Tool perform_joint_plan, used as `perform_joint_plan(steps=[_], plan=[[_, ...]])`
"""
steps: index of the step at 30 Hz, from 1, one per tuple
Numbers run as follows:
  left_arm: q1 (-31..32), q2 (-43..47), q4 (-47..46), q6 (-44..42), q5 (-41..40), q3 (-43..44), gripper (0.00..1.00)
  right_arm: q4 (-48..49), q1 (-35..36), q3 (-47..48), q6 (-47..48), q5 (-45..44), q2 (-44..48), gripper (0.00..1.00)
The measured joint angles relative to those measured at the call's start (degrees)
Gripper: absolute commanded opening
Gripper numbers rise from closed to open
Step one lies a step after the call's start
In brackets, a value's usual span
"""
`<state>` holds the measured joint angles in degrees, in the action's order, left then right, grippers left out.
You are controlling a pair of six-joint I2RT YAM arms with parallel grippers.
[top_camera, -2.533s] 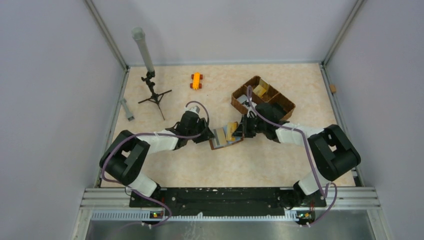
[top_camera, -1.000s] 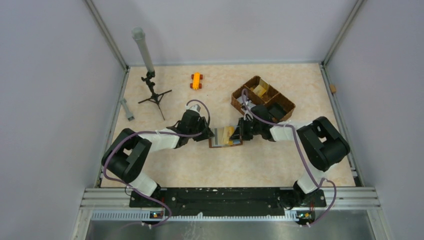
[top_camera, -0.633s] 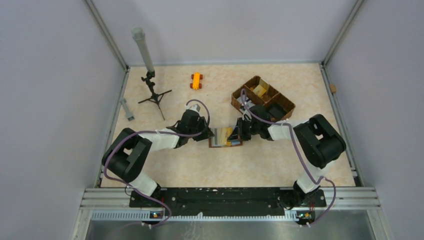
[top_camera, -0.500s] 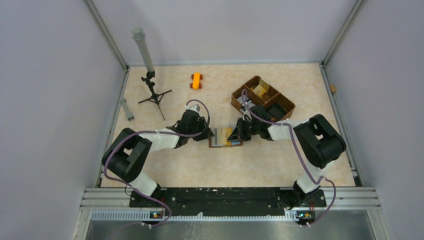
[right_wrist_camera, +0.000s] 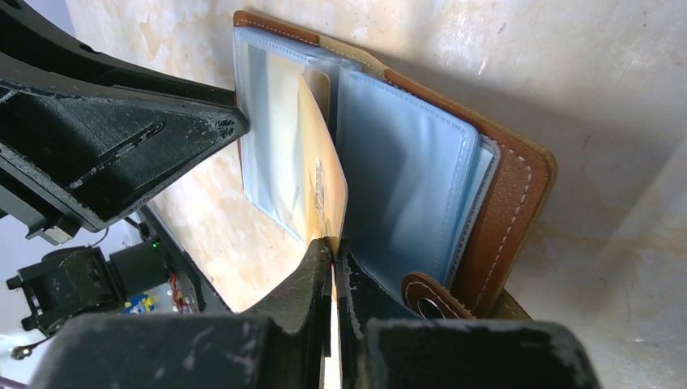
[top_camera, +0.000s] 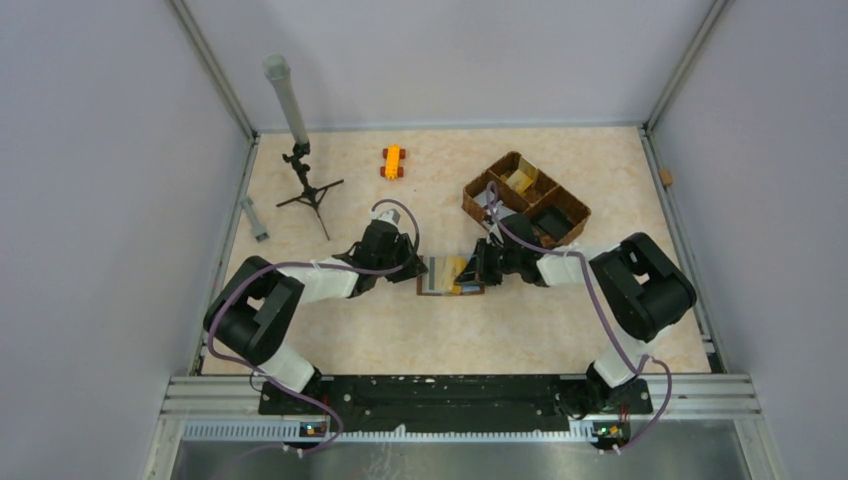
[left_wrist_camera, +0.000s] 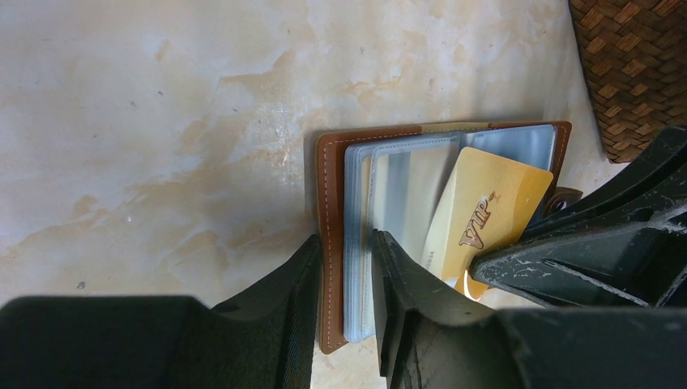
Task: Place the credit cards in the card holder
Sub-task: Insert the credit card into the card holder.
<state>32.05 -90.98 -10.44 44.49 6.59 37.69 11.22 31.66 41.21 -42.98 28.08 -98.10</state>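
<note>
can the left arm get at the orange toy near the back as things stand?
Probably not right now. The path to the orange toy looks bare, but the left gripper is clamped on the card holder, steadying it while the right gripper slides in a gold card. It would have to let go first.

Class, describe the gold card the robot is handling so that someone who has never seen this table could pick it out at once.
Start at the brown woven basket at the table's far right, then look just nearer and left to the open card holder between both arms. The gold card lies slanted over its clear pockets, pinched by the right claw; it alone reads VIP.
</note>
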Motion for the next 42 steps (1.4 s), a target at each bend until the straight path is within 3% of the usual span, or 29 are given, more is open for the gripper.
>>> perform_joint_plan(steps=[19, 37, 42], plan=[[-0.09, 1.27, -6.38, -1.79, 1.38, -4.11, 0.33, -2.16, 0.7, -1.62, -9.62, -2.36, 1.16, 0.0], [-0.87, 1.64, -10.84, -6.6, 4.48, -6.36, 0.33, -13.16, 3.06, 9.4, -8.52, -2.56, -5.09, 0.0], [-1.18, 1.64, -10.95, -7.04, 4.33, -6.36, 0.31, -19.85, 4.17, 15.28, -4.52, -3.5, -7.21, 0.15]])
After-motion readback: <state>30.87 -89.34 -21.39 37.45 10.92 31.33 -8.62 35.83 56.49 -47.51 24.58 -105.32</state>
